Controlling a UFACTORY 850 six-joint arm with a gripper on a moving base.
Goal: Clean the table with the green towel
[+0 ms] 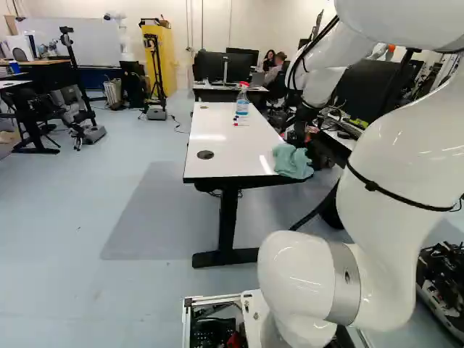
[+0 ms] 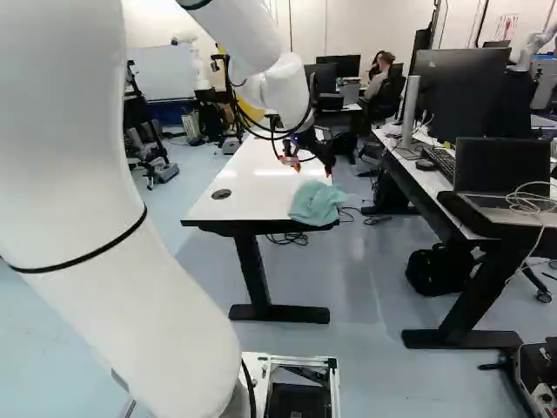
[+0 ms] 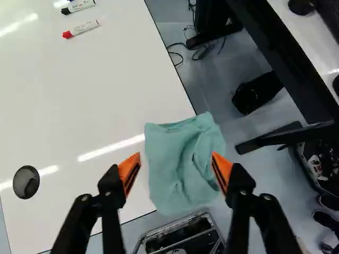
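So progress-wise I'd call this really early: the green towel [image 2: 316, 204] is bunched at the near right corner of the white table [image 1: 232, 156], partly hanging over the edge, and nothing's got hold of it. You'll find it right of the middle in the left base view and just below the middle of the right one. Can't tell from here whether any of the top has been wiped, so I'd guess pickup and pretty much all the wiping are left, plus working around the three markers [image 3: 80, 28] and the bottle [image 1: 242, 101] further up. As for pose, the white arm [image 1: 395, 196] climbs the right side of the left base view and reaches forward from the upper right, wrist bent down over the table's right side. The gripper [image 3: 176, 159] points down with its orange-padded fingers spread wide and nothing pinched; in the wrist view the towel shows between and ahead of them, seemingly untouched.
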